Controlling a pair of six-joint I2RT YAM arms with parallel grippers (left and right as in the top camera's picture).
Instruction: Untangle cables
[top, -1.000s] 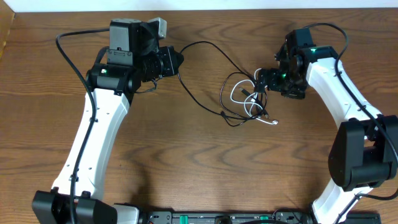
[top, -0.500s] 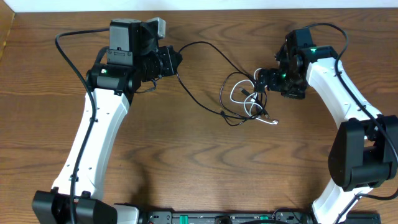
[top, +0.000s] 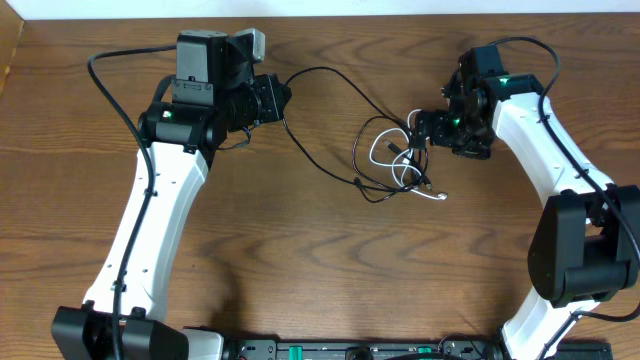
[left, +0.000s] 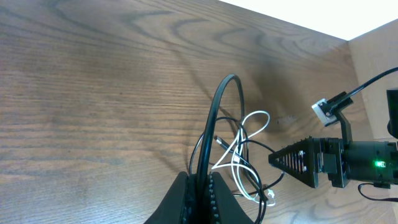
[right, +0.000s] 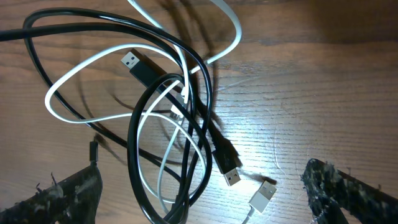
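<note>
A tangle of thin black cables (top: 385, 165) and one white cable (top: 400, 172) lies on the table's middle right. One black cable (top: 322, 72) runs from it in an arc to my left gripper (top: 285, 97), which is shut on it; the left wrist view shows the cable (left: 214, 118) rising from between the fingers (left: 204, 193). My right gripper (top: 418, 132) is open at the tangle's right edge. In the right wrist view its fingers (right: 205, 190) straddle the black loops (right: 140, 134), the white cable (right: 74, 115), a black USB plug (right: 230, 174) and a white plug (right: 262, 194).
The wooden table (top: 320, 260) carries only the cables. A thick black robot wire (top: 120, 90) loops off the left arm. A white wall edge runs along the table's far side (top: 330, 8).
</note>
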